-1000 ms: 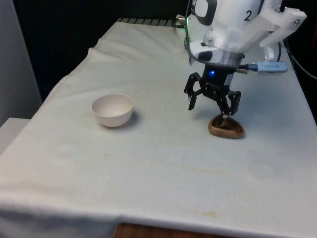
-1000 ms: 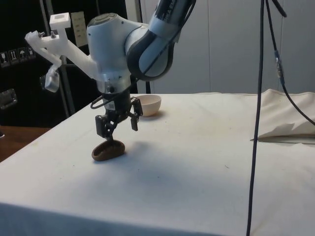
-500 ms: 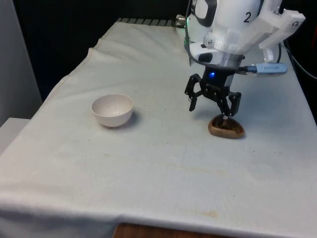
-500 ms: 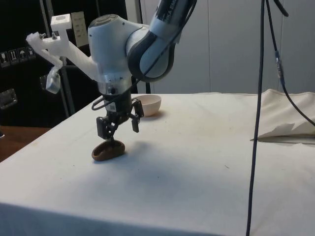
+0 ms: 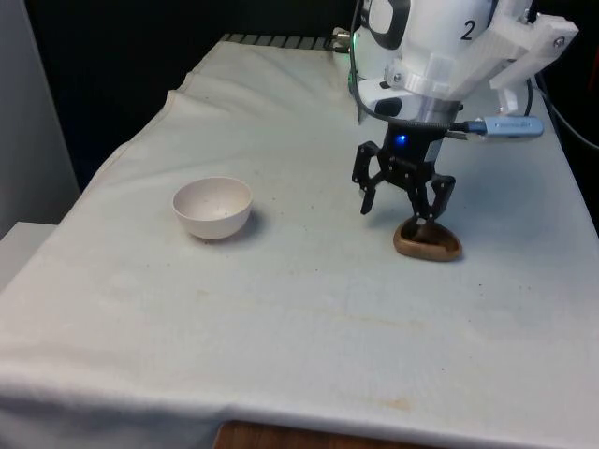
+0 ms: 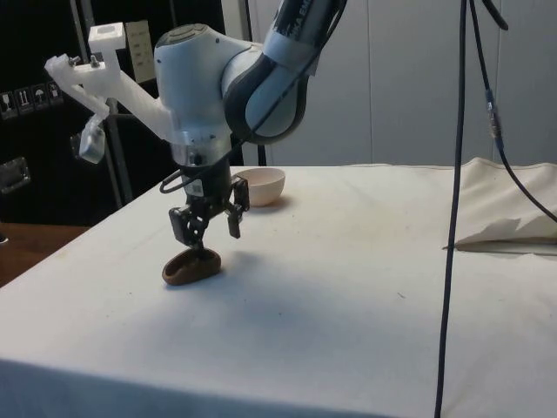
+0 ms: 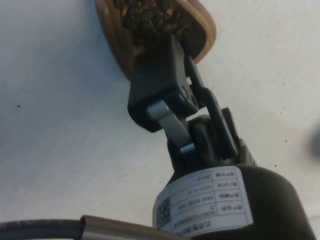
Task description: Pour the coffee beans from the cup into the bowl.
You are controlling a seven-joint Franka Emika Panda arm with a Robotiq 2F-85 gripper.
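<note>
A low, brown wooden cup [image 5: 427, 242] sits on the desk [image 5: 309, 309] toward the front view's right. It is oval and shallow with a smooth, rounded rim, and the wrist view shows it holding a heap of dark, glossy coffee beans [image 7: 150, 17]. A white cloth with faint stains and soft creases covers the desk.

The black two-finger tool [image 5: 398, 201] hangs directly above the cup, pointing down, with its jaws spread apart and gripping nothing. One finger [image 5: 423, 208] reaches down to the cup's rim; whether it touches the wood cannot be told. The other finger hangs in the air beside the cup, toward the front view's left. In the side view the tool [image 6: 209, 225] stands just over the cup [image 6: 191, 266], under the bulky white arm [image 6: 231, 83], which bends down from above.

Farther toward the front view's left, well apart from the cup, a small round bowl [image 5: 212, 208] rests upright on the cloth. It is pale cream, smooth and matte.
</note>
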